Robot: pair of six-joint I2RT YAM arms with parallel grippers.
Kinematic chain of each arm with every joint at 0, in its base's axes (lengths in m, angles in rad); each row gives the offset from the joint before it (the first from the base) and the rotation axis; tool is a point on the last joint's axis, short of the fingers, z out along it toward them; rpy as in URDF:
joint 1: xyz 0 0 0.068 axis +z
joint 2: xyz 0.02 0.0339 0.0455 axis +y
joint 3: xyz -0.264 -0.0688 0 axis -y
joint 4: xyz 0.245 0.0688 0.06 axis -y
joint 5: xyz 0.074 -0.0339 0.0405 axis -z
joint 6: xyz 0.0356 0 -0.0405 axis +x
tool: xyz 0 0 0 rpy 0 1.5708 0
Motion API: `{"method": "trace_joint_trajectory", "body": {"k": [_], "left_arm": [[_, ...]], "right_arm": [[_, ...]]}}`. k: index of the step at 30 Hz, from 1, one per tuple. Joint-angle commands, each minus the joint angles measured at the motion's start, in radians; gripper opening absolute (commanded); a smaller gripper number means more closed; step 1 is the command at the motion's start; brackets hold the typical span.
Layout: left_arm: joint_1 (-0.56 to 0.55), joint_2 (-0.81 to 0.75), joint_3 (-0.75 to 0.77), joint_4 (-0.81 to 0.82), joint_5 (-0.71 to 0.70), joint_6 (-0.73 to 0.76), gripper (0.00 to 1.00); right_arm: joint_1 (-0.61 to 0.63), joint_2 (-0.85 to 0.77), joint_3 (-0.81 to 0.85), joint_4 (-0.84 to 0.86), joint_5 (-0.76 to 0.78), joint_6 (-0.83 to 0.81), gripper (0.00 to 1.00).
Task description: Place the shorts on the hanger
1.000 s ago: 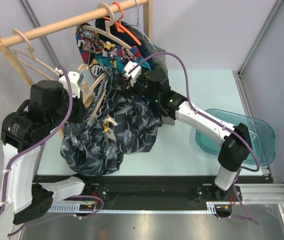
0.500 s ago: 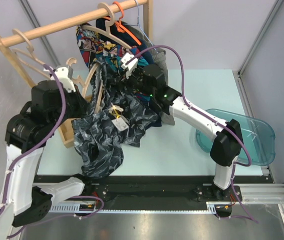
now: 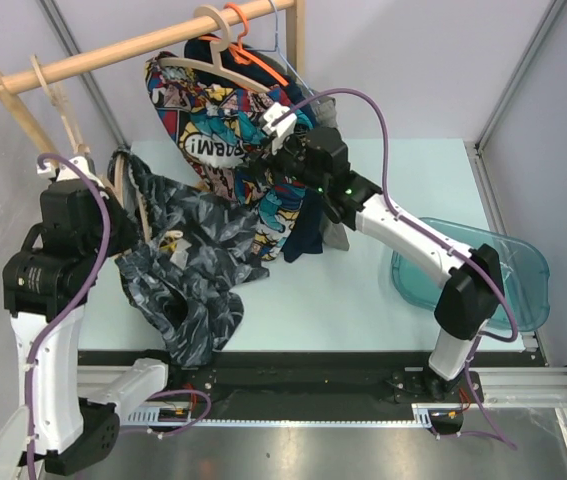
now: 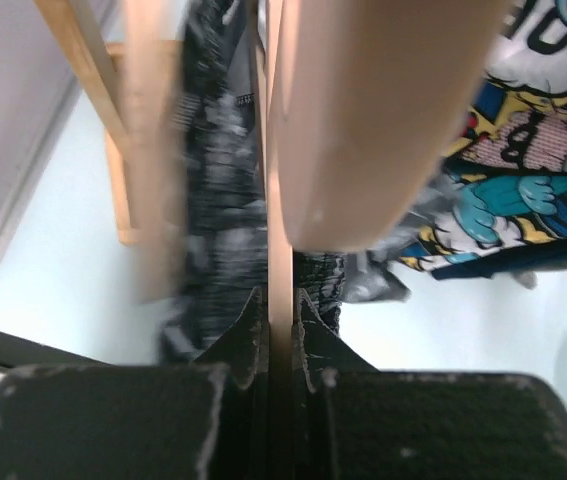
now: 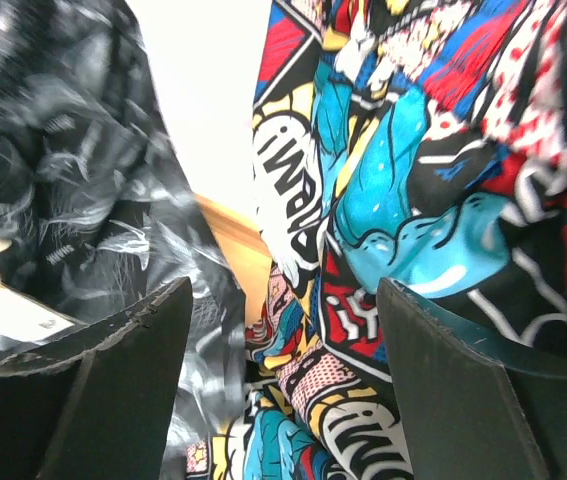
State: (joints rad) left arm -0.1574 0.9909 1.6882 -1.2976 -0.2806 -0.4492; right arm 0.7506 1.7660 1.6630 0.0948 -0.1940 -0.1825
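The dark marbled shorts [image 3: 198,260] hang in a bunch from a pale wooden hanger [image 3: 141,205] at the left, with a white tag showing. My left gripper [image 3: 113,195] is shut on the hanger's thin bar [image 4: 279,200], and the shorts [image 4: 218,190] drape just behind it. My right gripper [image 3: 253,162] is open against the comic-print shorts [image 3: 218,130]. Comic fabric [image 5: 363,300] lies between the jaws of the right gripper [image 5: 285,300]. The marbled shorts [image 5: 63,180] are to its left, outside the fingers.
A wooden rail [image 3: 143,45] crosses the back, carrying the comic shorts' hanger [image 3: 213,62], an orange hanger [image 3: 253,40], a wire hanger and a spare wooden hanger [image 3: 53,95]. A teal bin [image 3: 508,275] sits at the right. The rack's wooden post [image 4: 83,70] stands at the left.
My left arm has swung left and carried the hanger and marbled shorts away from the comic shorts. The shorts have come clear of the right gripper, which now sits open by the comic shorts.
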Motion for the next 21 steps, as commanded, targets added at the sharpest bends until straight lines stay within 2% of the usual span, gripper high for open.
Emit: {"method": "trace_joint_trajectory", "body": {"k": [1,5,7,10,13,17,21], "left_arm": [[0.002,0.015,0.031,0.121,0.106,-0.068,0.00],[-0.056,0.074,0.067,0.184,0.098,-0.114,0.00],[-0.114,0.084,0.079,0.234,0.049,-0.132,0.00],[-0.125,0.133,0.145,0.279,0.014,-0.137,0.00],[-0.125,0.189,0.231,0.303,-0.028,-0.128,0.00],[-0.125,0.186,0.243,0.417,-0.043,-0.102,0.00],[-0.133,0.216,0.290,0.442,-0.080,-0.056,0.00]], "right_arm": [[-0.008,-0.079,-0.006,0.043,-0.012,-0.021,0.79],[-0.019,-0.102,-0.009,0.029,-0.002,-0.012,0.89],[-0.022,-0.128,-0.020,0.026,0.007,-0.009,0.95],[-0.023,-0.161,-0.049,0.023,0.005,-0.011,1.00],[-0.022,-0.214,-0.083,0.017,-0.004,-0.012,1.00],[-0.020,-0.278,-0.101,-0.010,0.002,-0.009,1.00],[-0.020,-0.312,-0.120,-0.032,0.021,-0.014,1.00]]}}
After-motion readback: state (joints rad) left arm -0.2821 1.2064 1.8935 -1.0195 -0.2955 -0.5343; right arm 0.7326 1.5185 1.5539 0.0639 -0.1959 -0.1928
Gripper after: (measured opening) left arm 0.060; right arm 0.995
